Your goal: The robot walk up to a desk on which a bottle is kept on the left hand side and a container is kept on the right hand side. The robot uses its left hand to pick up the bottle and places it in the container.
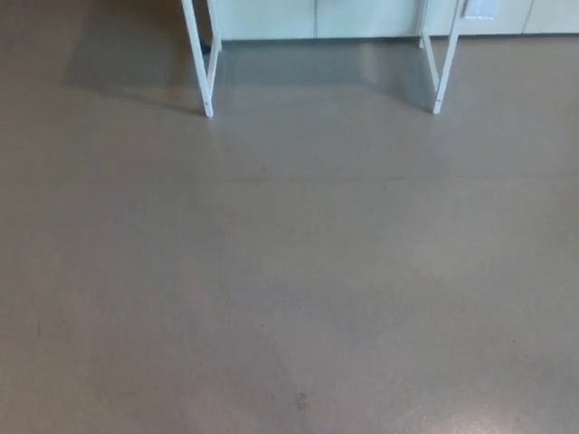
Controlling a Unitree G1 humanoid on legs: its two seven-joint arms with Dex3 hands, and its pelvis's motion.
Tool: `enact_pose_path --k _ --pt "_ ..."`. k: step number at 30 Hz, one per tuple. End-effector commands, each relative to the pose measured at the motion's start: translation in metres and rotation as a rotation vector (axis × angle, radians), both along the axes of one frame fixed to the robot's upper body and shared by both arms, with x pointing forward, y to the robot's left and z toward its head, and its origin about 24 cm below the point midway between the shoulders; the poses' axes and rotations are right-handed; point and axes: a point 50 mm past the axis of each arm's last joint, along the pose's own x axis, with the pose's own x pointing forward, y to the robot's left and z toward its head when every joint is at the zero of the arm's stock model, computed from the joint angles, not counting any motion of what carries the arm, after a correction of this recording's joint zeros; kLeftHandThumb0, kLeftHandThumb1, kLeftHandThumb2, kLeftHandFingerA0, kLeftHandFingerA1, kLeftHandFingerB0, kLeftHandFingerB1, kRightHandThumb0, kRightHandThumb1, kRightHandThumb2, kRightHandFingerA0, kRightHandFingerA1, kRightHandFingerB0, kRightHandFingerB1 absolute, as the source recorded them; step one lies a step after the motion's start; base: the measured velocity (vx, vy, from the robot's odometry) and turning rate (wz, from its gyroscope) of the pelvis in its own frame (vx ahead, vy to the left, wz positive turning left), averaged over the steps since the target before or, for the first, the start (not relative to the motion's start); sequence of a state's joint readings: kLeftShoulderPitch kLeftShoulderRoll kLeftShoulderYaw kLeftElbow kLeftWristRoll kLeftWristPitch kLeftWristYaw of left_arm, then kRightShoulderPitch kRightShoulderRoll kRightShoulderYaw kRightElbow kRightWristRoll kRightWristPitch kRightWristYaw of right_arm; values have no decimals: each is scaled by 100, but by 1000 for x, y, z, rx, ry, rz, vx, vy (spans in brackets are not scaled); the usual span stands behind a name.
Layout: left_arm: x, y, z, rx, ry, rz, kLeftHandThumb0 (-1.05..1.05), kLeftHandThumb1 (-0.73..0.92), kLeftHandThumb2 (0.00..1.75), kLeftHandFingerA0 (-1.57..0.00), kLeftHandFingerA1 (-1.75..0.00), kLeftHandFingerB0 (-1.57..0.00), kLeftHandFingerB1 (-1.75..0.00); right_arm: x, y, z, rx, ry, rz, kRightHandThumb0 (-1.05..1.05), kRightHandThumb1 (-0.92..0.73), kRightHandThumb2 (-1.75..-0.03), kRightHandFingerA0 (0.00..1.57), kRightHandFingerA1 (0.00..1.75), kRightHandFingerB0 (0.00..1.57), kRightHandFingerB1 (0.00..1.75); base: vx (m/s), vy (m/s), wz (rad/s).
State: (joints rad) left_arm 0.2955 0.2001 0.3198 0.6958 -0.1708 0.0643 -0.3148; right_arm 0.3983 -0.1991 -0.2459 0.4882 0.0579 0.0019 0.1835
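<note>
Neither the bottle nor the container shows in the head view. Of the desk only the white legs appear at the top: a left pair of legs (201,56) and a right pair of legs (441,59). The desk's top is cut off above the picture. No hand or arm of mine is in the picture.
Grey-brown floor (289,271) fills nearly the whole view between me and the desk legs. A pale wall or cabinet front (317,18) runs behind the legs along the top edge. A shadow lies on the floor under the desk.
</note>
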Motion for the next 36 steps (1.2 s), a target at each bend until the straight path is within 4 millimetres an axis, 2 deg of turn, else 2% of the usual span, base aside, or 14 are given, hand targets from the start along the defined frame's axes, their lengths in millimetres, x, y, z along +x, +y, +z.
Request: enact_pose_path --k 1,8,15,23,25,26,29,30,31,36 --pt "6 15 22 -228 -202 79 -22 65 64 -25 -34 -17 -30 5 -9 24 138 -183 -49 -30 -67 -59 54 55 50 50 0 0 0" --pt "9 15 24 -243 -217 74 -25 66 65 -24 -35 -16 -30 9 -9 27 145 -189 -34 -31 -63 -58 53 55 50 50 93 171 -16" --pt "16 15 28 -256 -245 68 -23 65 64 -26 -35 -19 -31 18 -7 31 141 -206 -21 -28 -67 -59 54 56 49 50 168 234 -10" --pt "25 12 33 -217 -255 22 -28 61 65 -29 -37 -21 -33 29 -5 37 140 -217 -5 -27 -69 -60 52 53 48 49 231 -84 13" --pt "26 12 34 -213 -256 16 -24 66 60 -33 -35 -21 -28 31 -5 37 135 -216 -3 -26 -68 -59 53 53 48 48 358 -245 56" --pt "27 11 35 -209 -256 15 -28 62 66 -31 -38 -22 -33 32 -6 36 133 -214 -1 -27 -67 -59 54 53 48 48 258 -88 72" --pt "32 10 36 -204 -261 27 -28 62 65 -32 -38 -24 -33 37 -8 34 136 -224 12 -27 -68 -59 55 54 50 49 285 -95 22" --pt "32 10 36 -204 -263 28 -19 47 90 -26 -53 -12 -46 38 -8 35 138 -227 11 -28 -66 -59 57 56 50 50 360 -127 7" --pt "32 10 36 -202 -263 26 -19 46 90 -28 -54 -12 -46 38 -8 35 144 -225 16 -30 -65 -59 52 55 51 52 322 -104 1" --pt "31 10 38 -187 -259 10 -20 46 90 -28 -54 -13 -46 39 -8 35 146 -204 31 -29 -68 -59 49 52 49 50 309 -9 -14"
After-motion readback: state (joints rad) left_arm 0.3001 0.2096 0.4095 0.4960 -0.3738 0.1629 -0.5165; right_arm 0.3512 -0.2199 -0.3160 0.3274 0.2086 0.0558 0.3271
